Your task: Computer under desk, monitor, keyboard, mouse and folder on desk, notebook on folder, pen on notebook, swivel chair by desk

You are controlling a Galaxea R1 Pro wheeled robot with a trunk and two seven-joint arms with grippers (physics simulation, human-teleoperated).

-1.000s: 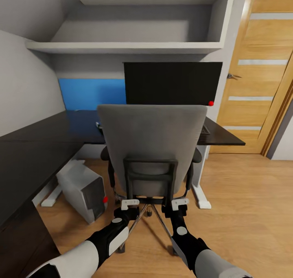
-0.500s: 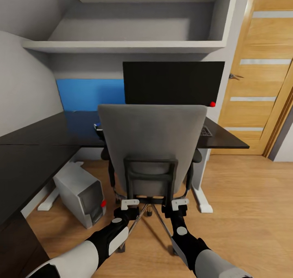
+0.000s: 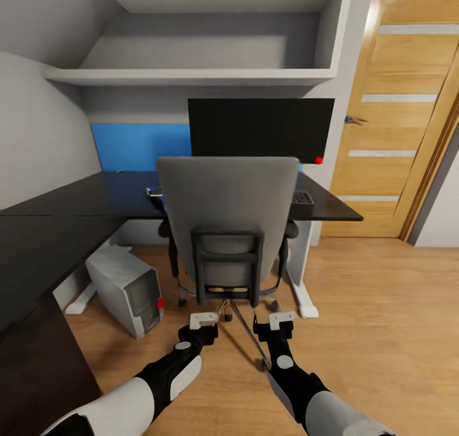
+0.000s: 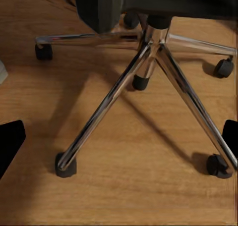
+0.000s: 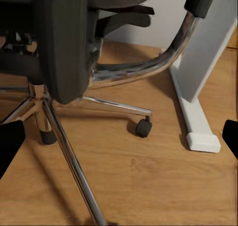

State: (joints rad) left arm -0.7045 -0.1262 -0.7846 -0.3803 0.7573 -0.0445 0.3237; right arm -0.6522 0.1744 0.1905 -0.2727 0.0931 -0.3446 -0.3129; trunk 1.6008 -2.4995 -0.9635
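The grey swivel chair [image 3: 227,200] stands with its back to me, pushed up to the black-topped desk [image 3: 70,200]. Behind it on the desk is the black monitor [image 3: 261,129]. A corner of the keyboard [image 3: 302,197] shows past the chair's right side. The light grey computer [image 3: 125,289] stands on the floor under the desk. My left gripper [image 3: 204,321] and right gripper [image 3: 281,321] are open, low behind the chair and apart from it. The chair's metal star base [image 4: 148,62] shows in the left wrist view. The mouse, folder, notebook and pen are hidden.
A small dark and blue thing [image 3: 154,194] lies on the desk at the chair's left edge; I cannot tell what it is. The desk's white leg [image 5: 196,112] stands right of the chair. A wooden door [image 3: 398,117] is at the right, and wall shelves [image 3: 191,74] hang above.
I have backed away from the chair, leaving a gap of bare floor. The head view has shifted a little to the right. Both grippers stay open.
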